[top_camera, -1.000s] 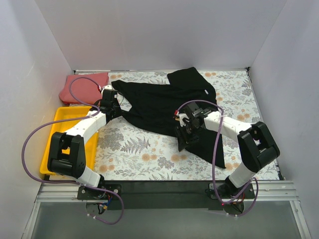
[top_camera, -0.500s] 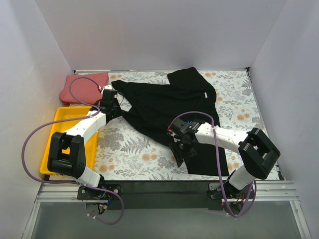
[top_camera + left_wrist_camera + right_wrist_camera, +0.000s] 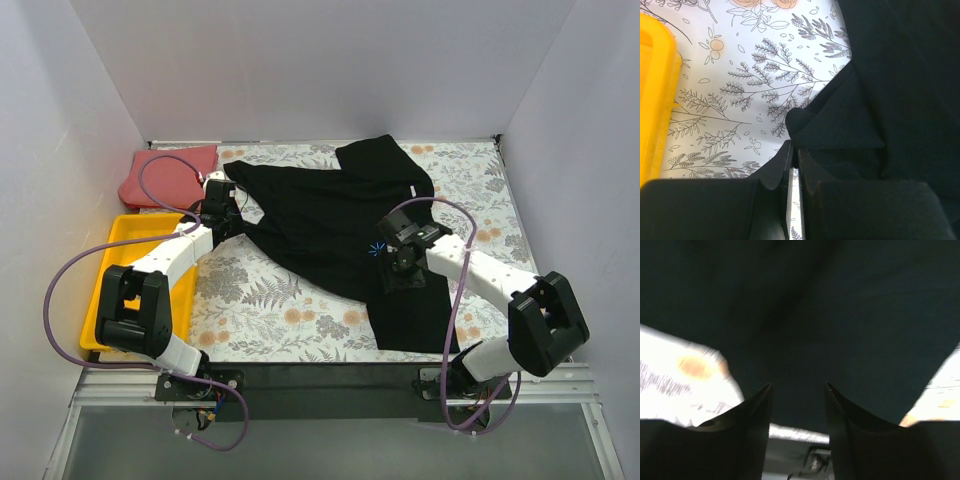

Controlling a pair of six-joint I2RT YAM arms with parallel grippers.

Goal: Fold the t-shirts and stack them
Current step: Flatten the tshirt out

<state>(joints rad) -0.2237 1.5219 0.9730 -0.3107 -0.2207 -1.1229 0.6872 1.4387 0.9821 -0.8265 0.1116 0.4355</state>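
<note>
Top external | left claw (image 3: 235, 218) pinches black t-shirt (image 3: 330, 210) edge | floral cloth (image 3: 270, 300) bare beside

Two white arms (image 3: 170, 255) with black joints (image 3: 135, 300) and looping purple cables (image 3: 46, 300)

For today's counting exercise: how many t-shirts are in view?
2. The black t-shirt sprawls across the middle; the coral-red t-shirt lies in the far left corner. Another could hide beneath.

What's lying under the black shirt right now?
The floral cloth shows on both sides of the black shirt, so the shirt lies on it. Whether anything else lies under is hidden.
</note>
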